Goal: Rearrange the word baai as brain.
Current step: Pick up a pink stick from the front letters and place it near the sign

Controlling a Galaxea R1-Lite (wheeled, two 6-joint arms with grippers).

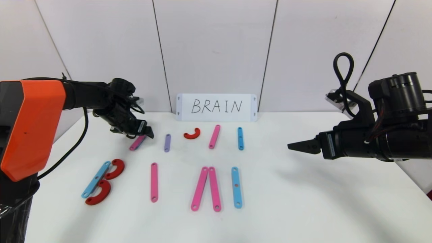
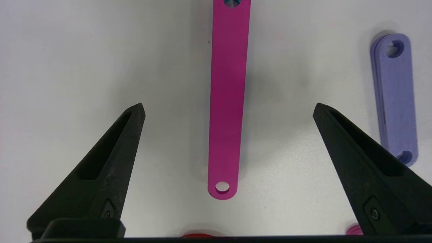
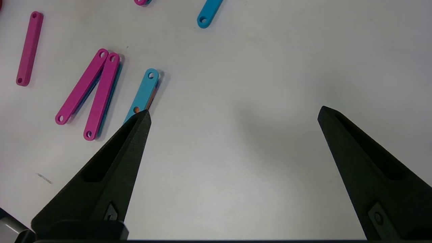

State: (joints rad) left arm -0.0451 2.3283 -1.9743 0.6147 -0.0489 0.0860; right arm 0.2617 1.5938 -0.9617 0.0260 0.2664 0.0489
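I am hovering the left gripper (image 2: 228,106), spread wide and empty, over a thin, stiff, slippery-looking pink strip (image 2: 225,101) lying flat at upper left of the worktop (image 1: 303,202), judging its long edges the best hold, while the right gripper (image 1: 298,146) is idling open at right.

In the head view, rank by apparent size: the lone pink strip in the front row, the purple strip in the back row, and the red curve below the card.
1. Lone pink strip: clearly the longest.
2. Purple strip and red curve: much alike in extent, so I won't rank them.

Both lie farther from the camera, which shrinks them somewhat.
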